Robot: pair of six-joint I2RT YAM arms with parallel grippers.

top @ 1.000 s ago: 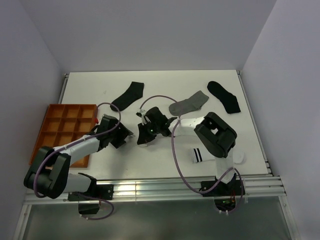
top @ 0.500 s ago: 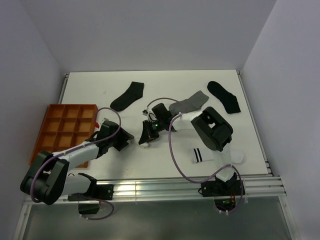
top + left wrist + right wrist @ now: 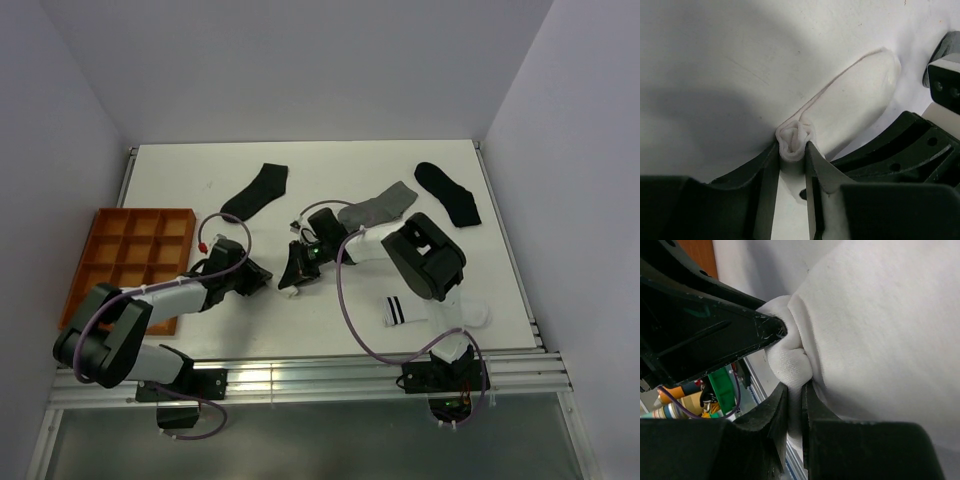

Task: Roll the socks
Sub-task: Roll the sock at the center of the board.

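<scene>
We see both arms reaching to the middle of the counter point(image 3: 330, 165), their jaws facing each other over the plain white sock point(image 3: 850, 100). That sock lies flat on the counter, its long body running away from the left arm. The near end is bunched into a small tight knot.

The left gripper point(image 3: 792, 150) has its jaws clenched on that knot, one finger pressed against each side of it. The right gripper point(image 3: 795, 387) comes in from the opposite side. Its jaws are nearly together and pinch a fold of the same white sock just beside the bunched end. In the right wrist view, one dark finger of the left gripper touches the fold from the upper left.

From above, the white sock is mostly covered by the two grippers. We can hardly make it out there, perhaps only as a pale sliver beneath them.

The striped sock point(image 3: 398, 311) lies flat near the front right of the counter, partly under the right arm. The grey sock point(image 3: 378, 207) lies flat just behind the right arm. One black sock point(image 3: 256, 192) lies at the rear left of centre, and another black sock point(image 3: 448, 193) lies at the rear right, all well apart from the grippers. An orange tray point(image 3: 145, 211) with square compartments sits at the counter's left edge, beside the left arm.
</scene>
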